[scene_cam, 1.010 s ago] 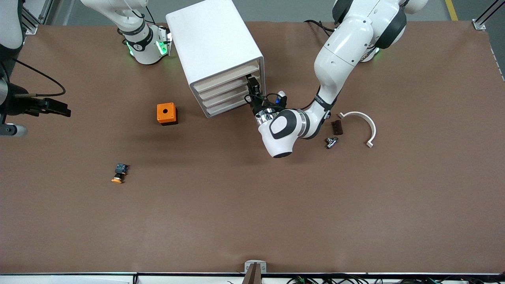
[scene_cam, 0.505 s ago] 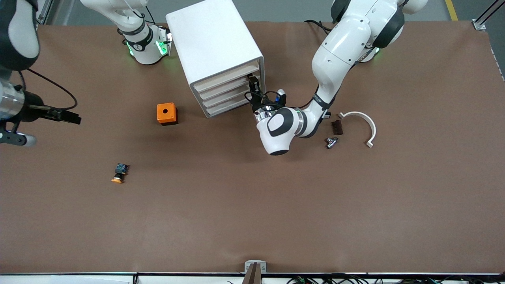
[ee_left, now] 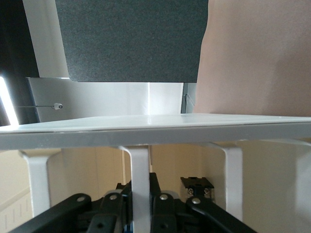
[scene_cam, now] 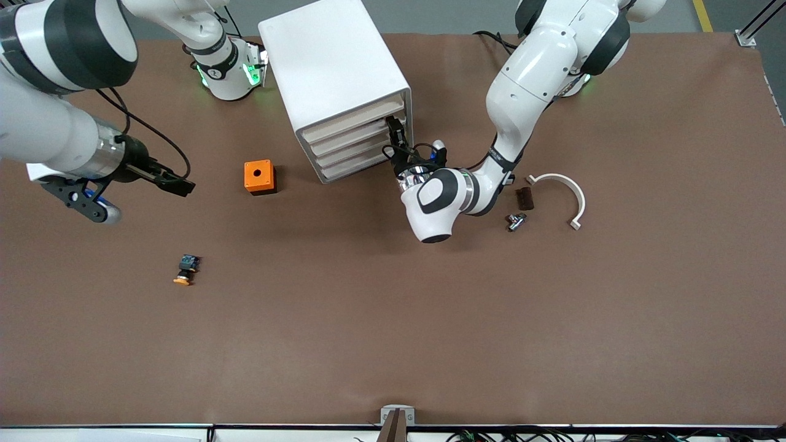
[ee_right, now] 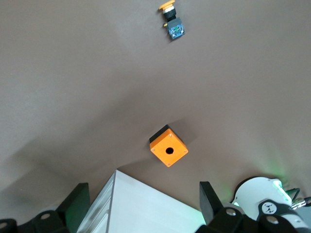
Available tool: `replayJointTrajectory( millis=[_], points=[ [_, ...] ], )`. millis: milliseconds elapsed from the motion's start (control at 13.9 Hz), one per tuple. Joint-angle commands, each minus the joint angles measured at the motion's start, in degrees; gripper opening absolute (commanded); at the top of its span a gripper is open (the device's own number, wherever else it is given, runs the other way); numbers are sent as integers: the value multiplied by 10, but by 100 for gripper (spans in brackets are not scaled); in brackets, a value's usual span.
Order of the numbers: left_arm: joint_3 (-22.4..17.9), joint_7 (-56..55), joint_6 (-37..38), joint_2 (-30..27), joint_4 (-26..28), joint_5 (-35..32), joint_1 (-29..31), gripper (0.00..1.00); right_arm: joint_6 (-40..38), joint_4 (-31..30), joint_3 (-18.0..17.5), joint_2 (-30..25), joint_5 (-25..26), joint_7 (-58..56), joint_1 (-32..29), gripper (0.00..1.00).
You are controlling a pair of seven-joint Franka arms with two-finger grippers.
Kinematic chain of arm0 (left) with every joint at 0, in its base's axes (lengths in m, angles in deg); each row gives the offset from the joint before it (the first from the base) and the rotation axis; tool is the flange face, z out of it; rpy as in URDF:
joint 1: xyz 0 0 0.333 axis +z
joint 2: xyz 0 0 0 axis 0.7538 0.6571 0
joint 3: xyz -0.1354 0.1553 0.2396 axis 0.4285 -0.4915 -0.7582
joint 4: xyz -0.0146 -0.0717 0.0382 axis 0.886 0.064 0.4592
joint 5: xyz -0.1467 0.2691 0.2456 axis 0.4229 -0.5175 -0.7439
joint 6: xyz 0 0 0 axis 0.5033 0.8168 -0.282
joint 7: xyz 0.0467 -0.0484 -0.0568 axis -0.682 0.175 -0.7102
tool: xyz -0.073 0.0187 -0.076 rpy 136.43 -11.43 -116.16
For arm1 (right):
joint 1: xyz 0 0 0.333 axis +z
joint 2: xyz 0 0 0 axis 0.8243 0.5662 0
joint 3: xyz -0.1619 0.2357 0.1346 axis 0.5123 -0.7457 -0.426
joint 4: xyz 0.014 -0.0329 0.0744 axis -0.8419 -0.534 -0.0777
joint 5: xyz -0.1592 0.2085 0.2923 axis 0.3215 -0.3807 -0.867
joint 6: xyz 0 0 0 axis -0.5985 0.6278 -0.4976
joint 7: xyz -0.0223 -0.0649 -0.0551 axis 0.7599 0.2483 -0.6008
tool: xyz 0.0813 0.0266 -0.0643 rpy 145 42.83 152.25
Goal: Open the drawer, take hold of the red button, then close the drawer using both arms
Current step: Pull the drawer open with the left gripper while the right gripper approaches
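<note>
The white cabinet (scene_cam: pixel 334 67) stands near the robots' bases with its four cream drawer fronts flush. My left gripper (scene_cam: pixel 395 132) is at the top drawer (scene_cam: pixel 344 126), at the end toward the left arm. In the left wrist view the left gripper (ee_left: pixel 140 187) is shut on a white upright handle bar (ee_left: pixel 140 165) of that drawer. My right gripper (scene_cam: pixel 181 183) hangs open and empty over the table beside the orange cube; in the right wrist view its fingers (ee_right: pixel 80 196) stand wide apart. The button is in view.
An orange cube with a round hole (scene_cam: pixel 260 177) (ee_right: pixel 169 150) sits beside the cabinet toward the right arm's end. A yellow-capped push button (scene_cam: pixel 185 270) (ee_right: pixel 171 22) lies nearer the front camera. A white curved piece (scene_cam: pixel 562 190), a dark block (scene_cam: pixel 524 197) and a metal fitting (scene_cam: pixel 516 221) lie by the left arm.
The left gripper has closed on the drawer handle. The right arm has swung in from the table's end toward the orange cube, gripper still open.
</note>
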State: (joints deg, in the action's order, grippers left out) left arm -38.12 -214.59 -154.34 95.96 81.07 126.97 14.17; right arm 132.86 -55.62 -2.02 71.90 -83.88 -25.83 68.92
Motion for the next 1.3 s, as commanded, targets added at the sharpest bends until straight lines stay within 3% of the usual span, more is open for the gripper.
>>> replayJointTrajectory(
  millis=[0, 577, 1010, 1226],
  points=[
    [-2, -1, 12, 1, -5, 0, 22, 6, 18, -12, 5, -9, -10, 77, 46, 100],
    [-2, 1, 11, 1, -8, 2, 88, 8, 85, -33, 5, -20, -30, 245, 152, 100],
    [-2, 0, 6, 0, -9, -3, 129, 10, 197, -94, 6, -20, -30, 367, 234, 100],
    [-2, 3, 4, 0, -10, -2, 144, 11, 231, -94, 6, -15, -28, 433, 275, 100]
  ],
)
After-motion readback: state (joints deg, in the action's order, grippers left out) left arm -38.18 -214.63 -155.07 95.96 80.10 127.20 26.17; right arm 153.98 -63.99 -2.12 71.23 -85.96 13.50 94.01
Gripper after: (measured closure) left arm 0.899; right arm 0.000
